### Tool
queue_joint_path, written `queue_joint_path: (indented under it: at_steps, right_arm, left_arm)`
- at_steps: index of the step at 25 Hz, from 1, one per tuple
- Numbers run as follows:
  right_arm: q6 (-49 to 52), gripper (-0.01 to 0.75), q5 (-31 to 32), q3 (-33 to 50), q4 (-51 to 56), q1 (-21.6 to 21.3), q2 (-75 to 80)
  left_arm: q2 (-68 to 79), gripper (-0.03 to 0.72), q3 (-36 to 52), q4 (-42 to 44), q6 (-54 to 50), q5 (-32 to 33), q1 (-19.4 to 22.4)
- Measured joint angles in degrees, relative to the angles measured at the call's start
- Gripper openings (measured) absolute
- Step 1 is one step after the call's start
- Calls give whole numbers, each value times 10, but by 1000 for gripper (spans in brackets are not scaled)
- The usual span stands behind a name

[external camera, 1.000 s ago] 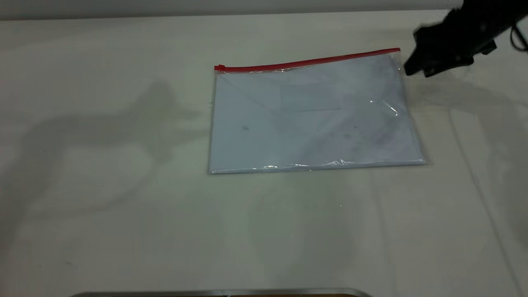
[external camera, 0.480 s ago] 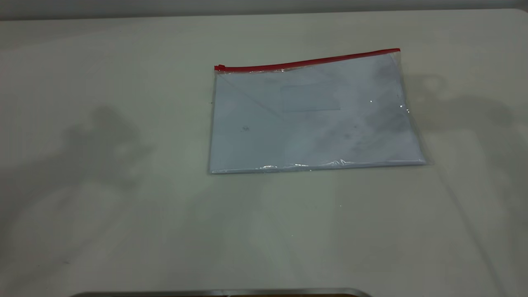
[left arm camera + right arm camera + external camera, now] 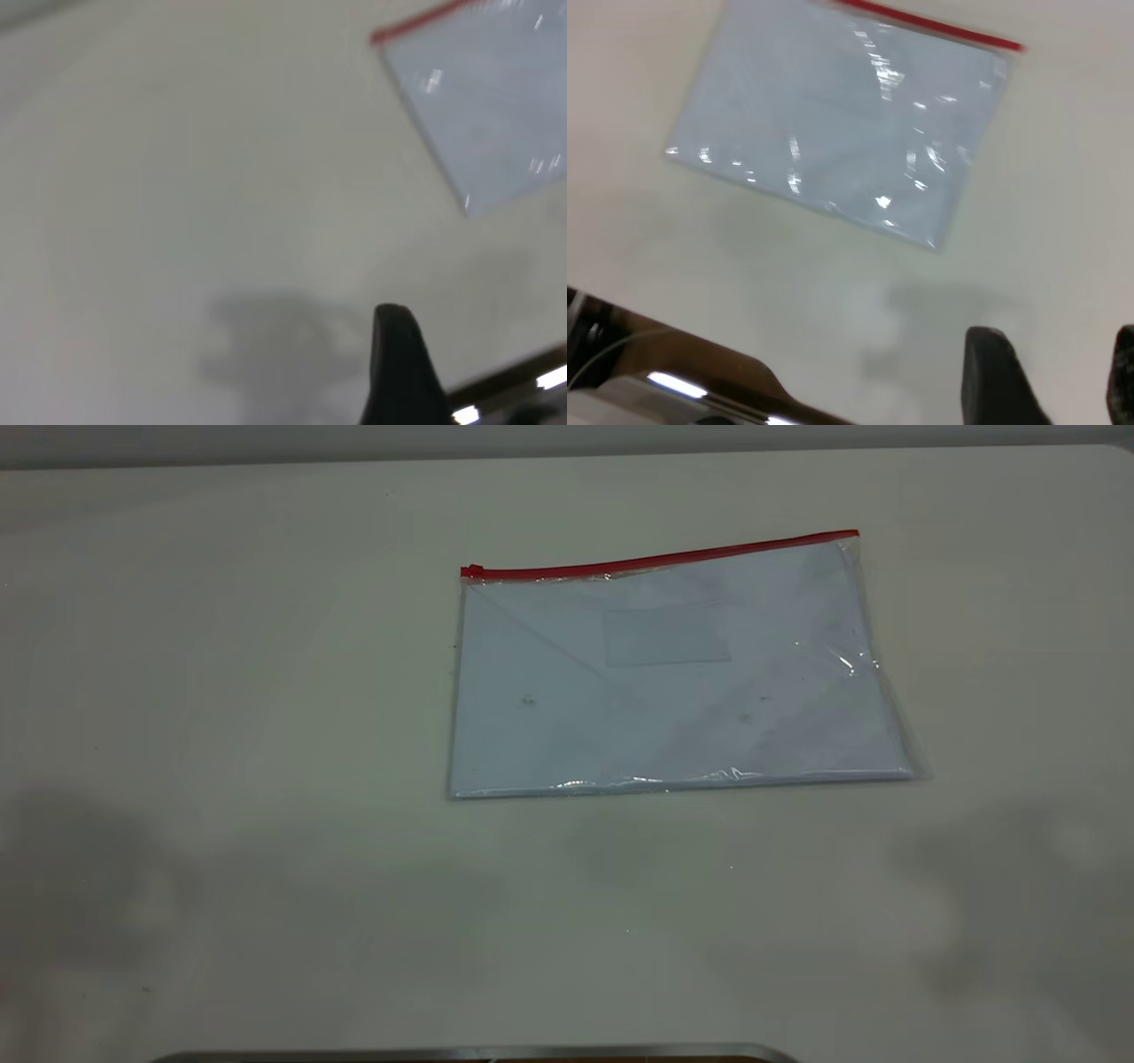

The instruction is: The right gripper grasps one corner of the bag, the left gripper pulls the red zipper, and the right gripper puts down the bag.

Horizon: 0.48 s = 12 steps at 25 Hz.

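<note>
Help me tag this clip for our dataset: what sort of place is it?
Probably a lab tabletop set up for robot trials: a plain pale table bearing only the bag with its red zipper, and a black pincer, the right gripper, seen over it.

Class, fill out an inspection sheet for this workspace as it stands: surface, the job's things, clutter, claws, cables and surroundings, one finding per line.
Surface: pale table, faint arm shadows near its front edge.
Job's things: the bag lies flat, untouched; the red zipper runs along its far edge, slider tab at the exterior view's left end.
Clutter: nothing seen.
Claws: the left claw shows one dark finger only, clear of the bag; the right claw hangs open above bare table, holding nothing. Neither appears in the exterior view.
Cables: a thin pale wire near the table edge in the right wrist view.
Surroundings: a metal-edged strip along the table's front edge.
</note>
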Motion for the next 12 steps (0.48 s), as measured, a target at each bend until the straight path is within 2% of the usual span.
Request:
queue_joint_path:
  at_steps: [3,6,9,12]
  right_arm:
    - [38,347,0,92,-35,0,-81]
    - [50,347,-6,221,-68,0,-173]
    - [55,347,-33,339,-75,0,-261]
    - [55,347,-62,421,-61,0,-337]
  left_arm:
    - [-51,510,89,7,-17,0,0]
    - [-97,498,190,8,-22,0,0]
    - [-143,482,285,8,-34,-1,0]
    - [-190,469,369,8,-37,-6,0]
